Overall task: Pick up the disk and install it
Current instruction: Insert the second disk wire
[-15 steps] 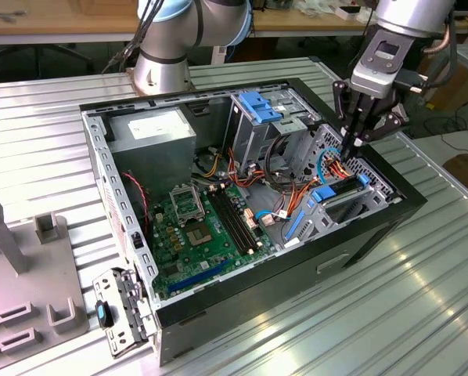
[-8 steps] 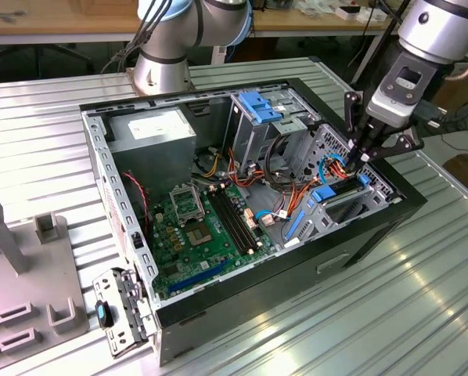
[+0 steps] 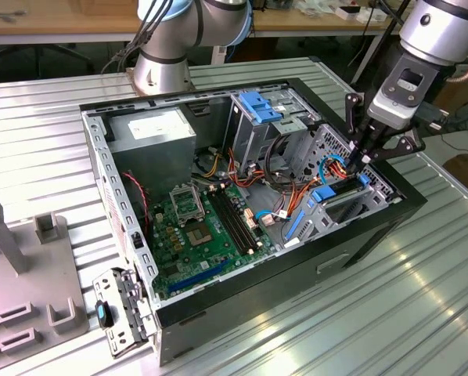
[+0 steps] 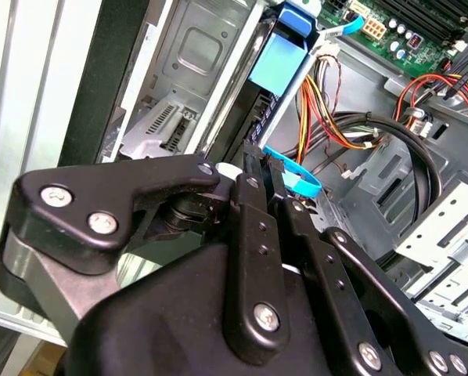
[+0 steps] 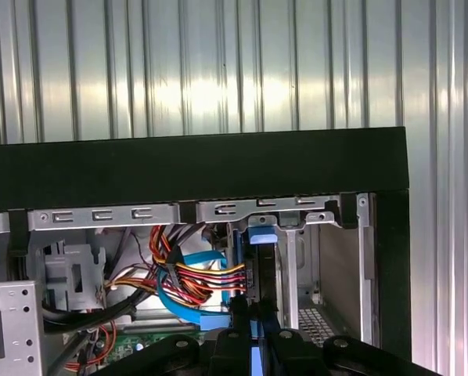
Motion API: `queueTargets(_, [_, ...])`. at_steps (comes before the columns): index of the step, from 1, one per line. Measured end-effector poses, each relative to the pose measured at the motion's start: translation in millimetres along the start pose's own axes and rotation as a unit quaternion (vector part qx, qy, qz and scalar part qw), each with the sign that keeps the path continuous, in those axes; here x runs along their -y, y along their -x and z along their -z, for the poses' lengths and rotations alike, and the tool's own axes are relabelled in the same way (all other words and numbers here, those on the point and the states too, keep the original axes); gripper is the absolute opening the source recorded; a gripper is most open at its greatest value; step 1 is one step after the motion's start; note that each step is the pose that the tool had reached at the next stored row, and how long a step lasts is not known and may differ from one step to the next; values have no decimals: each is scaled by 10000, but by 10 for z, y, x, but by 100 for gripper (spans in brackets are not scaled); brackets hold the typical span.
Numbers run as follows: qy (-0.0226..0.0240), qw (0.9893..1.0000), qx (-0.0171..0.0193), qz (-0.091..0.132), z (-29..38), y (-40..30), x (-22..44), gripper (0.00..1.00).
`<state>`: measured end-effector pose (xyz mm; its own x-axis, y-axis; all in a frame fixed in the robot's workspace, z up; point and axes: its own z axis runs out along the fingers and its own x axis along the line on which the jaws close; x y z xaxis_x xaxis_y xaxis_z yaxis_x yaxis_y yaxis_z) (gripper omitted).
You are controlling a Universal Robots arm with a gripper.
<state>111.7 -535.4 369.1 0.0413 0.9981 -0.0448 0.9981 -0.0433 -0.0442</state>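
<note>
Blue-framed disk (image 3: 340,188): sitting on edge in the case (image 3: 359,235) bay.
Gripper (image 3: 358,157): fingers (image 4: 253,188) nearly shut at disk's cable side, not holding it.

Arm reaching down from exterior view's right, gripper (image 3: 358,153) vertical, fingers (image 4: 259,205) pinched near-shut

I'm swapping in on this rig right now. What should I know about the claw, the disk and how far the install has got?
Claw: down inside the open computer case at the exterior view's right end, nearly shut beside the disk.
Disk: standing on edge next to the fingers, its blue carrier frame partly down in the drive bay, beside the red and yellow cables.
Done: disk picked up and brought to the bay.
Left: it is not seated, though the claw has let go.
</note>
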Motion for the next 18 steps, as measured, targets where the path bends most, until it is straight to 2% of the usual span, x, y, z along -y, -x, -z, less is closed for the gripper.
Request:
queueTargets(3, [0,10000,0,0,-2,5,20,16])
queueTargets(8, [0,10000,-1,0,-6,8,100,16])
queueTargets(12, [0,10000,0,0,-5,8,103,16])
queueTargets(13, [0,10000,-15,0,-5,13,103,16])
queueTargets(14, [-1,10000,-45,1,-6,28,103,16])
queueTargets(18, [3,10000,-49,2,-7,32,102,16])
